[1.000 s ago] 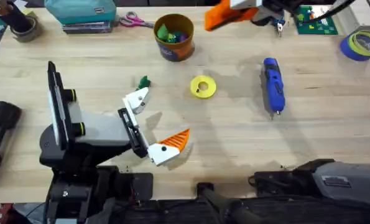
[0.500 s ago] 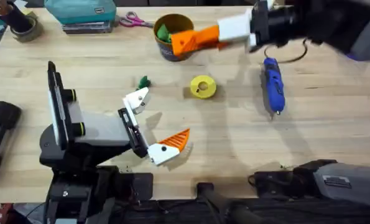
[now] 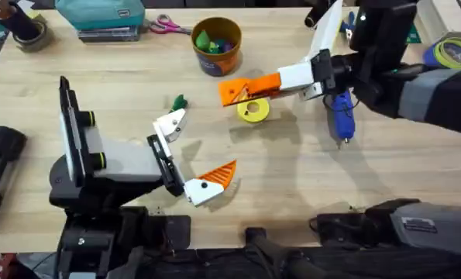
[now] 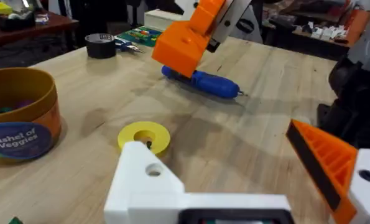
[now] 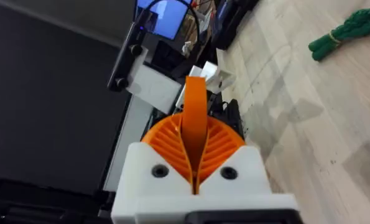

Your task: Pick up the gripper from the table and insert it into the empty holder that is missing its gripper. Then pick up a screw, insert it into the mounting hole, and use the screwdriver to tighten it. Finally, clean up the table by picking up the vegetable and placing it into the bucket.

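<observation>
Your right gripper [image 3: 232, 91] hangs high above the yellow disc [image 3: 252, 108]. Its orange ribbed pads are pinched tight on the loose orange gripper [image 5: 194, 112], which stands up thin and edge-on between them in the right wrist view. So the part to be fitted is in your right fingers, off the table.

The holder [image 3: 170, 124] is the bare white finger mount of the left gripper [image 3: 201, 144]. That gripper's fingers are spread wide, and the other finger carries its orange wedge [image 3: 215, 177]. From your right fingertips the holder lies toward the left arm and nearer the bases, well apart. The vegetable [image 3: 179, 101] sits just beyond the holder.

The mount's long axis runs slantwise, with its free tip aimed roughly at the yellow disc and so toward your right gripper. I judge the coming move depends on lining the held wedge up with that axis before you slide it on. I cannot tell from here which way its ribbed face is turned.

The screwdriver [image 3: 340, 108] lies under your right arm, and the bucket [image 3: 217, 23] stands behind the disc.
</observation>
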Controlling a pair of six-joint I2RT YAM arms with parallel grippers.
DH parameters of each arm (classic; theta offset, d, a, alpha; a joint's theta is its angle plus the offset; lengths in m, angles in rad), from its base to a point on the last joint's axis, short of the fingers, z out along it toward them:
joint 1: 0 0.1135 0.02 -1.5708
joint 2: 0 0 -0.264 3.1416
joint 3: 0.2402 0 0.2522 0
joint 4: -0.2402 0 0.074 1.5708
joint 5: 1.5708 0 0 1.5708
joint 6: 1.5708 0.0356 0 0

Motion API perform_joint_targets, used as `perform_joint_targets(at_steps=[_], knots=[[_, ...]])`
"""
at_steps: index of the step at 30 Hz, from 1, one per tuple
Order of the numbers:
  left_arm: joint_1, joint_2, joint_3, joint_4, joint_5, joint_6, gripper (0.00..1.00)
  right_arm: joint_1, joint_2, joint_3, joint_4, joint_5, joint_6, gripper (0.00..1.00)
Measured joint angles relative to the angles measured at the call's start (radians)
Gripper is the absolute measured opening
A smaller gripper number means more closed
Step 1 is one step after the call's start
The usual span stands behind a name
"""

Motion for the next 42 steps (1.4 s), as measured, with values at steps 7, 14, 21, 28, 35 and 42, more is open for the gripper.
perform_joint_targets(at_steps=[7, 14, 21, 28, 35, 42], knots=[[0.000, 0.000, 0.000, 0.000, 0.000, 0.000, 0.985, 0.010, 0.073, -0.023, 0.242, -0.015, 0.189, 0.010], [0.000, 0.000, 0.000, 0.000, 0.000, 0.000, 0.985, 0.054, 0.153, -0.025, 0.519, -0.039, 0.372, 0.009], [0.000, 0.000, 0.000, 0.000, 0.000, 0.000, 0.985, 0.076, 0.182, -0.025, 0.591, -0.042, 0.487, 0.009], [0.000, 0.000, 0.000, 0.000, 0.000, 0.000, 0.985, 0.135, 0.184, -0.027, 0.542, -0.040, 0.495, 0.009], [0.000, 0.000, 0.000, 0.000, 0.000, 0.000, 0.985, 0.145, 0.211, -0.085, 0.549, -0.027, 0.494, 0.009], [0.000, 0.000, 0.000, 0.000, 0.000, 0.000, 0.986, 0.157, 0.260, -0.112, 0.582, -0.015, 0.495, 0.009]])
